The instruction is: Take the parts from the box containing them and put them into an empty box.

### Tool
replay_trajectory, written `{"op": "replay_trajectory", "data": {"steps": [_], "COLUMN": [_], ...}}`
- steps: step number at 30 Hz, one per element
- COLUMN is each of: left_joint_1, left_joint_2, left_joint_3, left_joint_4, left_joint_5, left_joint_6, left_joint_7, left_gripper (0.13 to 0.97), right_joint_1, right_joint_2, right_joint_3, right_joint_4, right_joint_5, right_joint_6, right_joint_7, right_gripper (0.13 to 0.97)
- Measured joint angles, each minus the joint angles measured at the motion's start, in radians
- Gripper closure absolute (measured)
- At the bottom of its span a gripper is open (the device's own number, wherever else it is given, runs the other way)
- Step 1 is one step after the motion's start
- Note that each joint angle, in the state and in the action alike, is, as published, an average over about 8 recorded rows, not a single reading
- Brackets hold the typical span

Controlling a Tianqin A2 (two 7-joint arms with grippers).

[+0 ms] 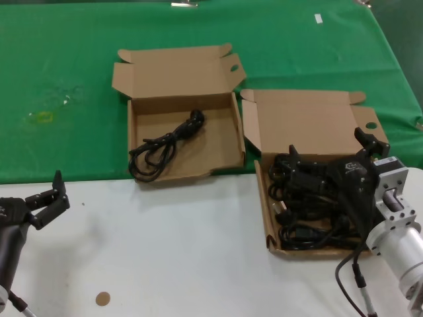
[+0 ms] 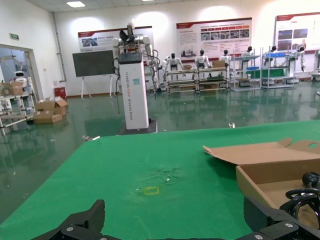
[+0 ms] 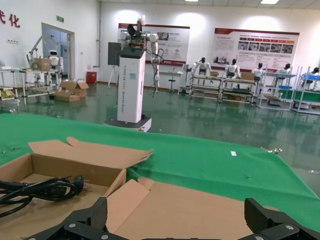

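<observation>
The box containing the parts point(image 1: 310, 125), its lid flap pierced by a round hole, stands at the right. It holds a heap of black power cords point(image 1: 310, 205). My right gripper point(image 1: 330, 148) is open and hangs over this heap, with nothing between its fingers. In the right wrist view its fingers point(image 3: 85, 220) frame the bare lid point(image 3: 200, 210). The other box point(image 1: 178, 112), with an oval flap hole, stands left of it and holds one looped cord point(image 1: 162, 145). This cord also shows in the right wrist view point(image 3: 40, 190). My left gripper point(image 1: 46, 191) is open and empty at the near left.
Both boxes lie where the green cloth point(image 1: 66, 79) meets the white table point(image 1: 165, 264). A small brown disc point(image 1: 102, 298) lies on the white surface near the front. A yellow mark point(image 1: 41, 117) is on the cloth at far left.
</observation>
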Motion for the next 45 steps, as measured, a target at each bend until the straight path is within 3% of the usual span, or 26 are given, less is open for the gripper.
{"op": "replay_trajectory", "data": {"steps": [45], "left_joint_1": [0.0], "left_joint_2": [0.0], "left_joint_3": [0.0], "left_joint_4": [0.0], "left_joint_5": [0.0], "left_joint_6": [0.0], "left_joint_7": [0.0], "left_gripper": [0.132], "right_joint_1": [0.0], "right_joint_2": [0.0], "right_joint_3": [0.0], "right_joint_4": [0.0], "right_joint_5": [0.0], "right_joint_6": [0.0], "right_joint_7": [0.0], "right_gripper": [0.129]}}
